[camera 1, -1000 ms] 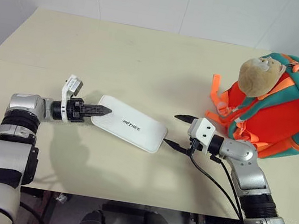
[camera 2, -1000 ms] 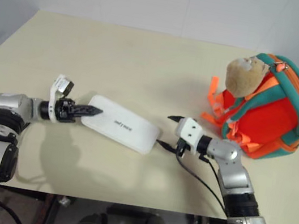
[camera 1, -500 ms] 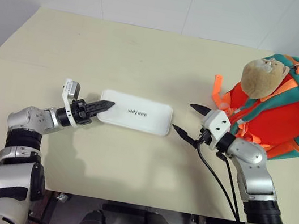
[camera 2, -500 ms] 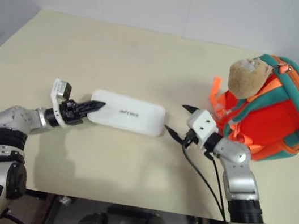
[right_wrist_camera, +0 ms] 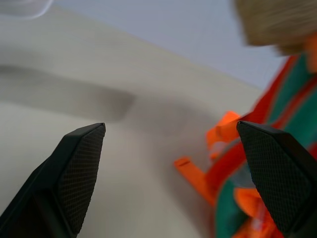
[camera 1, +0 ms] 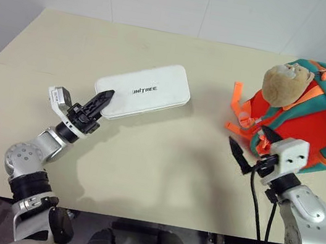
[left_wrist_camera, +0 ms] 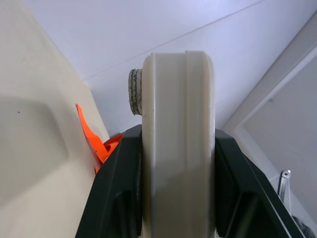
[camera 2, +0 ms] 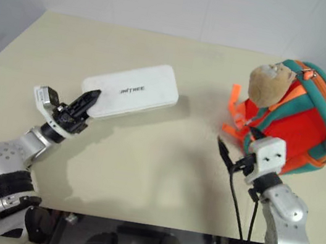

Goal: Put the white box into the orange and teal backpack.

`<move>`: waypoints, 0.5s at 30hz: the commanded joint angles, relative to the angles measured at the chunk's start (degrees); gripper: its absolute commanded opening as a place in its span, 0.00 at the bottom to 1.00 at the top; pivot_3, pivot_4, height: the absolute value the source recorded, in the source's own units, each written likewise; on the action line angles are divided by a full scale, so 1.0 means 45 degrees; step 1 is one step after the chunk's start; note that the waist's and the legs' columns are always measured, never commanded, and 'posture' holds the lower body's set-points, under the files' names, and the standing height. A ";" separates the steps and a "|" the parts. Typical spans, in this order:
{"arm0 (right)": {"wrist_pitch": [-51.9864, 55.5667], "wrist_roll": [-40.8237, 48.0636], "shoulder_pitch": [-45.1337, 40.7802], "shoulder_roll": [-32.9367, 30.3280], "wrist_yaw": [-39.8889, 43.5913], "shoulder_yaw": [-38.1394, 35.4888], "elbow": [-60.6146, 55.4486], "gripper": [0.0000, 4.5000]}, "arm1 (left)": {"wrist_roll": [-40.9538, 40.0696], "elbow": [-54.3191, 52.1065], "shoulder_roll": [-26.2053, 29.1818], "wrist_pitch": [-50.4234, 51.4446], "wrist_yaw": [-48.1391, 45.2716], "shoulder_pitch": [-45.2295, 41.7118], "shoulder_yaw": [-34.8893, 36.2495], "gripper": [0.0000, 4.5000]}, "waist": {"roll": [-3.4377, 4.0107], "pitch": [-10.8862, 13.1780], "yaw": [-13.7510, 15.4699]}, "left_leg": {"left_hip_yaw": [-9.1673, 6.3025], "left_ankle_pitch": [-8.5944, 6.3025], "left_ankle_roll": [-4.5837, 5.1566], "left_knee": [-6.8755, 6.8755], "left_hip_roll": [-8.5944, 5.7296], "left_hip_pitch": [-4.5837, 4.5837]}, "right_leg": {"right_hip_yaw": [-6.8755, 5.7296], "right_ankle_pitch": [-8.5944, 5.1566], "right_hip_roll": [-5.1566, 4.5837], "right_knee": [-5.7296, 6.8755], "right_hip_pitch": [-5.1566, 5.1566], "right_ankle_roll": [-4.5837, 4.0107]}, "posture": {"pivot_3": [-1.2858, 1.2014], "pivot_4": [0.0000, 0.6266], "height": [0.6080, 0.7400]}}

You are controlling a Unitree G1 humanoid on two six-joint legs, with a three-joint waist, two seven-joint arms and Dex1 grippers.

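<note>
The white box (camera 1: 144, 90) with dark lettering hangs tilted above the table, its far end higher. My left gripper (camera 1: 100, 103) is shut on its near left end; in the left wrist view the box's edge (left_wrist_camera: 178, 144) sits clamped between the two black fingers (left_wrist_camera: 115, 193). The orange and teal backpack (camera 1: 313, 119) stands at the table's right side with a tan plush monkey (camera 1: 286, 84) on top. My right gripper (camera 1: 250, 144) is open, empty, and close in front of the backpack's orange straps (camera 1: 238, 109). The right wrist view shows its fingers (right_wrist_camera: 74, 168) spread wide.
The cream table (camera 1: 161, 172) stretches between the box and the backpack, with the box's shadow on it. A white wall rises behind the table's far edge. A black cable (camera 1: 257, 219) runs along my right forearm.
The left gripper has lifted the box off the table and swung its far end up and away. The right gripper has drawn back to the right, toward the backpack, staying open.
</note>
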 commanded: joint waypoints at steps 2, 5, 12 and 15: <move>-0.0073 -0.0021 -0.0360 0.0285 -0.1262 -0.0635 -0.0214 1.00 | -0.1214 -0.0705 -0.0161 -0.0457 0.0709 0.0245 -0.0026 0.30 | 0.0000 0.0000 0.0000 | 0.0001 0.0007 0.0004 -0.0001 -0.0002 0.0000 | 0.0001 0.0005 0.0000 -0.0017 0.0002 -0.0006 | 0.52 0.24 1.00; -0.0224 -0.0110 -0.0727 0.0289 -0.1712 -0.0835 0.0456 1.00 | -0.1439 -0.0615 -0.0083 -0.0677 0.0869 0.0340 -0.0301 0.30 | 0.0000 0.0000 0.0018 | 0.0004 0.0008 0.0004 -0.0003 -0.0002 -0.0003 | 0.0003 0.0006 0.0000 -0.0034 0.0003 -0.0009 | 0.52 0.24 1.00; -0.0863 -0.0141 -0.1741 0.0148 -0.1977 -0.1069 0.2404 1.00 | -0.2006 -0.0632 0.0195 -0.0851 0.0944 0.0528 -0.0882 0.30 | 0.0000 0.0000 0.0014 | 0.0006 -0.0004 0.0003 -0.0041 -0.0004 -0.0019 | 0.0003 0.0009 -0.0002 -0.0092 0.0002 -0.0003 | 0.52 0.24 1.00; -0.1159 -0.0180 -0.2188 0.0087 -0.2025 -0.1032 0.3111 1.00 | -0.2231 -0.0655 0.0274 -0.0932 0.0971 0.0579 -0.1036 0.30 | 0.0000 -0.0001 0.0016 | 0.0005 -0.0005 0.0002 -0.0062 -0.0003 -0.0019 | 0.0003 0.0008 -0.0001 -0.0094 -0.0003 -0.0003 | 0.52 0.24 1.00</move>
